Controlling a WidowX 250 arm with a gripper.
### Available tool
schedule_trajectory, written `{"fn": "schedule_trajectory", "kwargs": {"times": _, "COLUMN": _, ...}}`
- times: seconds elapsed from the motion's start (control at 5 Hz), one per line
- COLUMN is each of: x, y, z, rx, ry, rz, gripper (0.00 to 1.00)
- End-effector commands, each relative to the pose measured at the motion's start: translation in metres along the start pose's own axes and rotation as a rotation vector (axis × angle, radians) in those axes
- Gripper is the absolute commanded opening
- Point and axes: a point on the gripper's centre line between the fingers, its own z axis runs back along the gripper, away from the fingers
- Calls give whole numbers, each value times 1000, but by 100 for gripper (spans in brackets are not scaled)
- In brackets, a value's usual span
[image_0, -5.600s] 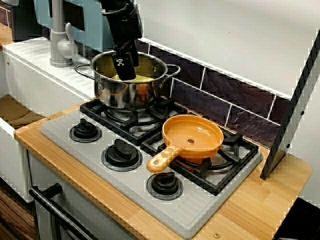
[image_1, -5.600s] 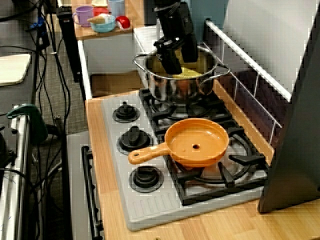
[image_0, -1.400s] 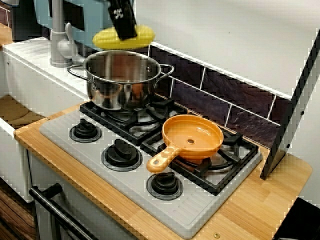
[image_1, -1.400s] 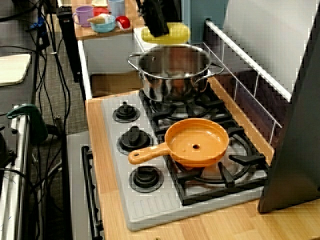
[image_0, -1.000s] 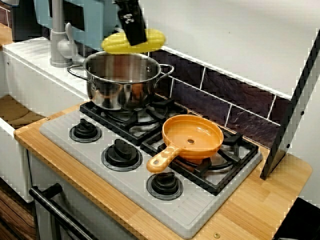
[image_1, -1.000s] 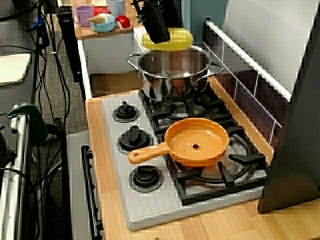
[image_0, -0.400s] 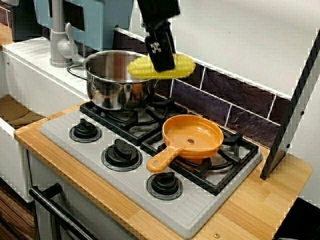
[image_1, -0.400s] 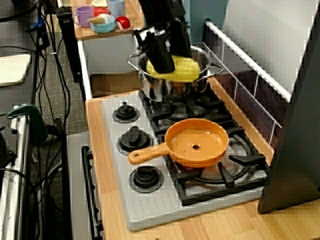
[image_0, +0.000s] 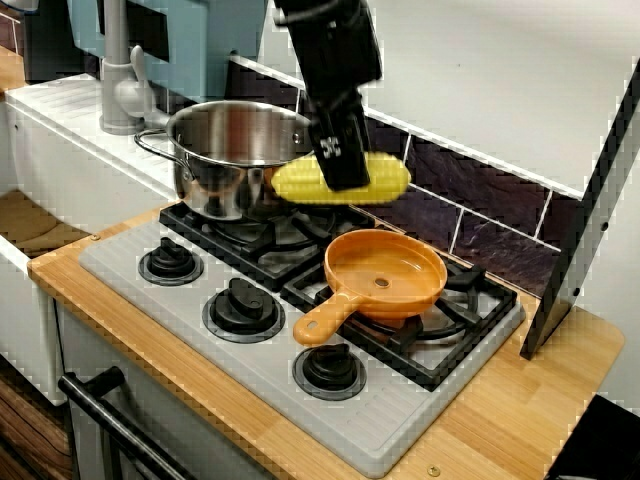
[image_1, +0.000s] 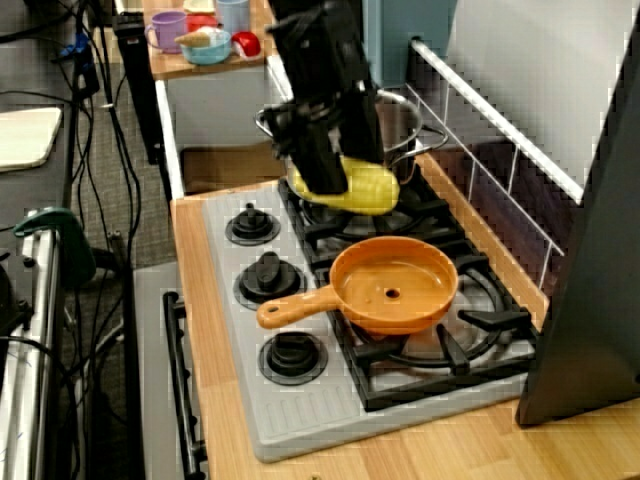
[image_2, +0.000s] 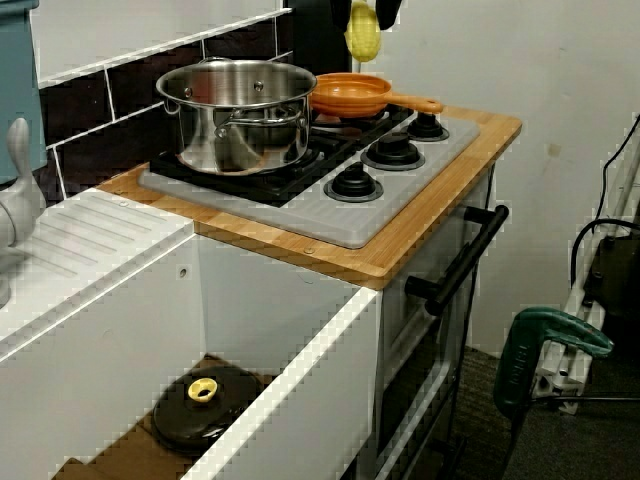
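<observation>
The gripper (image_0: 345, 172) is clamping a yellow ear of corn (image_0: 387, 182) across its middle. The corn is lying level, both ends sticking out evenly, probably so that it is balancing and not swinging in the grip. It is hanging in the air over the back half of the stove (image_0: 120, 252), between the steel pot (image_0: 235, 160) on the back-left burner and the orange pan (image_0: 385, 272) on the burner towards the right edge. It is touching neither of them. In the view from over the knobs the corn (image_1: 372, 188) is showing just in front of the pot's rim and above the grate. From the sink side only its tip (image_2: 363, 35) is showing, high above the pan.

A few seconds ago the gripper was reaching down inside the pot with the corn in it. Since then it has been lifting the corn clear of the rim and carrying it rightwards. The pot is sitting a little further left than before. The pan is staying where it was, its handle pointing at the front knobs.
</observation>
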Motion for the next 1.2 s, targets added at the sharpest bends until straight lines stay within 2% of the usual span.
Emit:
{"fn": "schedule_trajectory", "kwargs": {"times": 0.0, "x": 3, "y": -3, "z": -28, "rx": 20, "ry": 28, "rz": -21, "gripper": 0}}
{"fn": "schedule_trajectory", "kwargs": {"times": 0.4, "x": 9, "y": 1, "z": -49, "rx": 44, "ry": 54, "rz": 0, "gripper": 0}}
{"fn": "schedule_trajectory", "kwargs": {"times": 0.6, "x": 10, "y": 4, "z": -51, "rx": 55, "ry": 70, "rz": 8, "gripper": 0}}
{"fn": "schedule_trajectory", "kwargs": {"times": 0.8, "x": 8, "y": 2, "z": -49, "rx": 50, "ry": 85, "rz": -5, "gripper": 100}}
{"fn": "schedule_trajectory", "kwargs": {"times": 1.0, "x": 5, "y": 4, "z": -41, "rx": 40, "ry": 92, "rz": 14, "gripper": 100}}
